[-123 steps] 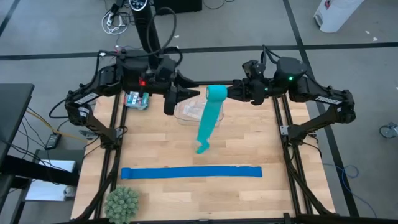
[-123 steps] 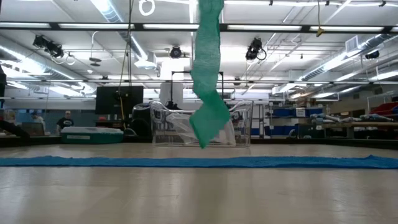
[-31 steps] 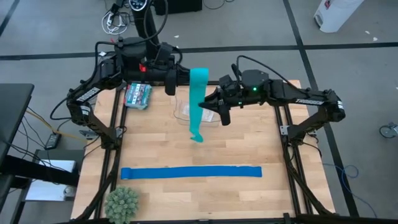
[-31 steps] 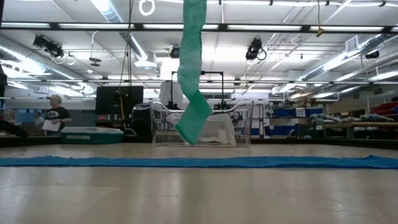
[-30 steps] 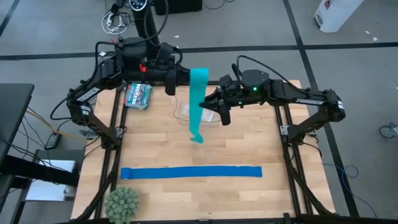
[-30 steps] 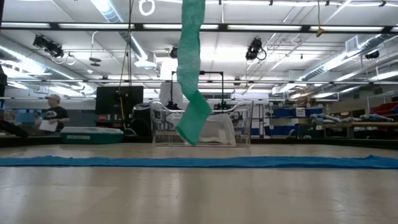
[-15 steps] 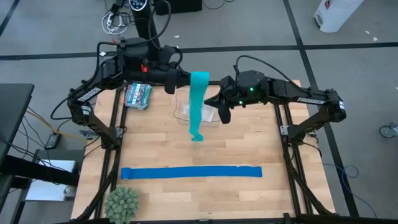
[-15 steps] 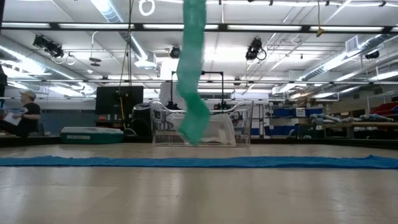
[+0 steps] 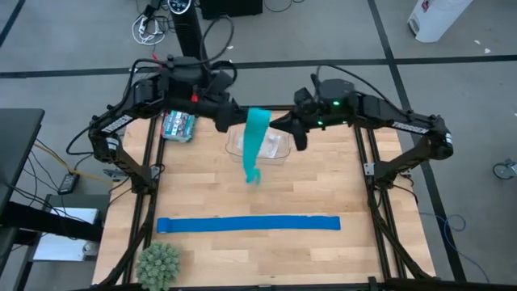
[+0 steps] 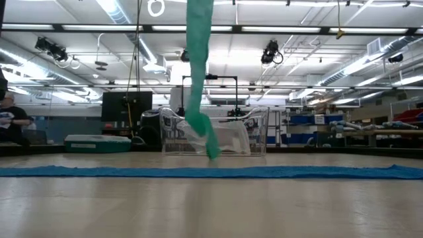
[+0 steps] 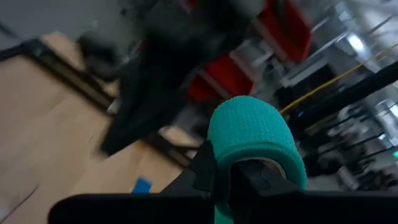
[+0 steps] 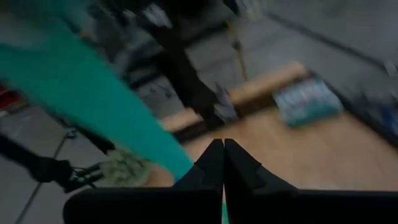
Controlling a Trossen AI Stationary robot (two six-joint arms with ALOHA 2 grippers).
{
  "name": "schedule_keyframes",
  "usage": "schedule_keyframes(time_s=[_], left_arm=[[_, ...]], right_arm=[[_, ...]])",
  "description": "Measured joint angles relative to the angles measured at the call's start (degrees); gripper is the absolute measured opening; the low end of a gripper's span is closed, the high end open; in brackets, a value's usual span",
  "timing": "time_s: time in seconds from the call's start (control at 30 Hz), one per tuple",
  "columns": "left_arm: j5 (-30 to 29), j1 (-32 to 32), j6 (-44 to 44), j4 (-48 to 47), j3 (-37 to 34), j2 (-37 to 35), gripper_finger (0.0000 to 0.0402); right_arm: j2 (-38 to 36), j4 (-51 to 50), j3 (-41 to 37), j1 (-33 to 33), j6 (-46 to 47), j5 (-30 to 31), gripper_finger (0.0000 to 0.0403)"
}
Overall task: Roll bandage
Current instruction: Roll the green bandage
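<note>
Rolling is under way above the far edge of the tabletop (image 9: 323, 194), and doing it well depends on keeping the strip taut and square to the roll. On the left, the left tool (image 9: 236, 119) is clamped on the top end of the bandage (image 9: 255, 147), which its wrist view shows as a small teal wrap around the fingertips. From there the rest hangs down as a loose tail with a twisted lower end, clear of the wood, in front of a clear plastic container (image 9: 275, 147) at the far edge. To the right, the right tool (image 9: 292, 125) sits just beside the strip with its fingers pressed together; I cannot tell whether they pinch any fabric. My judgement: the right tool should steady the tail lower down and flatten the twist, so each turn lands on the last. The blue strip (image 9: 248, 224) lies flat near the front edge, well apart.
</note>
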Motion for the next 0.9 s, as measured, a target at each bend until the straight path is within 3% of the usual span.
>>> schedule_keyframes(time_s=[0.23, 0.47, 0.6, 0.9], left_arm=[[0.08, -0.23, 3.04, -6.59, -0.02, 0.39, 0.0024], [1.97, -0.20, 0.35, -6.44, -0.02, 1.81, 0.0024], [2.03, -0.20, -1.38, -6.46, -0.04, 2.48, 0.0024], [1.80, 0.45, -1.57, -5.13, -0.03, 3.23, 0.0024]], right_arm=[[-3.49, 7.58, 0.09, 4.52, -8.46, 0.92, 0.0047], [-3.45, 5.91, 0.02, 7.24, -13.81, 12.73, 0.0142], [-3.45, 5.91, 0.02, 8.06, -16.21, 14.26, 0.0185], [-3.34, 7.52, 0.02, 9.48, -18.16, 15.22, 0.0206]])
